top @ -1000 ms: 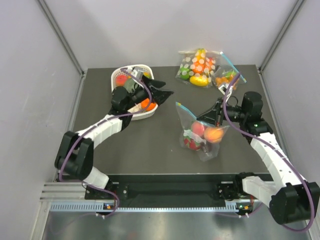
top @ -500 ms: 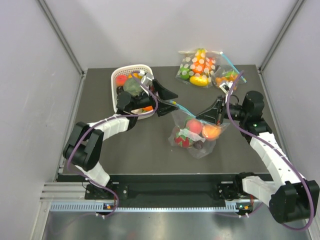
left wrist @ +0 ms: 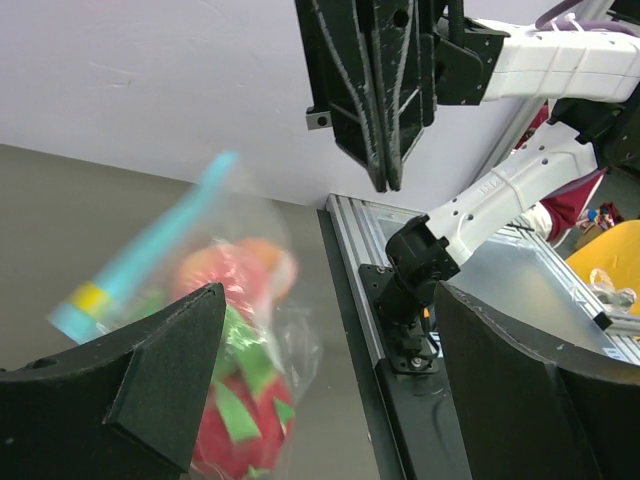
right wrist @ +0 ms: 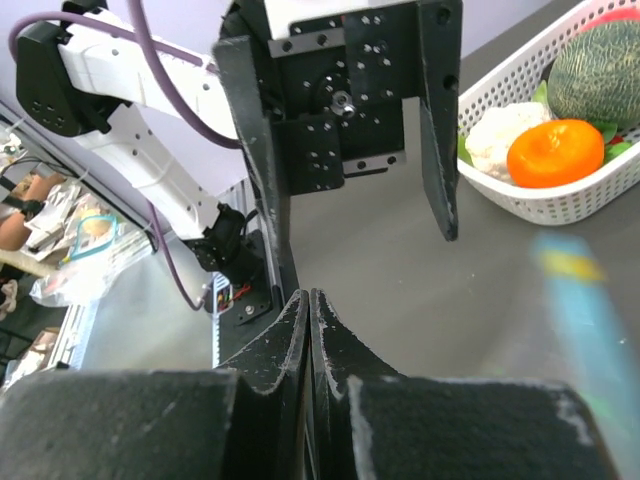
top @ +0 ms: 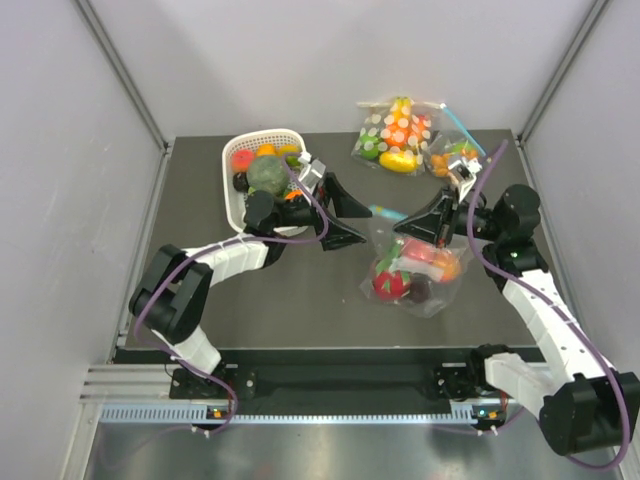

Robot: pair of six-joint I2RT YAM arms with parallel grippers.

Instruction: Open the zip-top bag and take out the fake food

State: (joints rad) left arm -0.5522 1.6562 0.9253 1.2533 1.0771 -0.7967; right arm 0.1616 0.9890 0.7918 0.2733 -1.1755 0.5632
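Note:
The zip-top bag (top: 432, 292) is clear, with a teal zip strip (top: 384, 212) at its upper left. It holds the fake food: a red dragon fruit with green leaves (top: 390, 283) and an orange-pink peach (top: 441, 266). My right gripper (top: 403, 228) is shut on the bag's top edge beside the strip and holds that edge up. My left gripper (top: 357, 227) is open, its fingertips just left of the strip, not touching it. In the left wrist view the blurred bag (left wrist: 235, 330) lies between and beyond my open fingers (left wrist: 170, 350), and the shut right gripper (left wrist: 383, 150) hangs above.
A white basket (top: 262, 134) at the back left holds a green melon, an orange and cauliflower; it also shows in the right wrist view (right wrist: 560, 205). A polka-dot bag (top: 395, 135) and a small clear bag of orange pieces (top: 452, 156) lie at the back right.
My left gripper has swung from the basket rightward to the bag's zip strip. My right gripper has lifted the bag a little and kept its top edge raised.

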